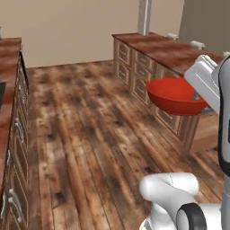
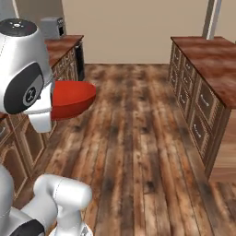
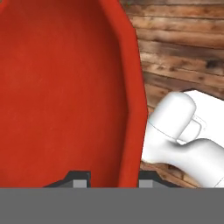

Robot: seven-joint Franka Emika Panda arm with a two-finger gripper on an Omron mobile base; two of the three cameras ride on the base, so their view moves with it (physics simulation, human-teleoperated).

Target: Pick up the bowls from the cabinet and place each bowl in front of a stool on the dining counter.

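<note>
Glossy plain red bowl; reddish-brown wood-grain dining counter

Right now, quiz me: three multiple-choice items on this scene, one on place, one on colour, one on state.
1. Where is the bowl?
A. On the dining counter
B. In the air above the floor
C. On the floor

2. What colour is the bowl?
A. Red
B. White
C. Green

3. How is the tool set?
A. Wide open, holding nothing
B. Resting flat on the floor
C. Shut on the bowl's rim

Key:
1 B: both base views show the bowl carried over the wooden floor, short of the counter.
2 A: it is glossy plain red in every view.
3 C: the hand view shows a fingertip on each side of the rim, one inside the bowl and one outside.
</note>
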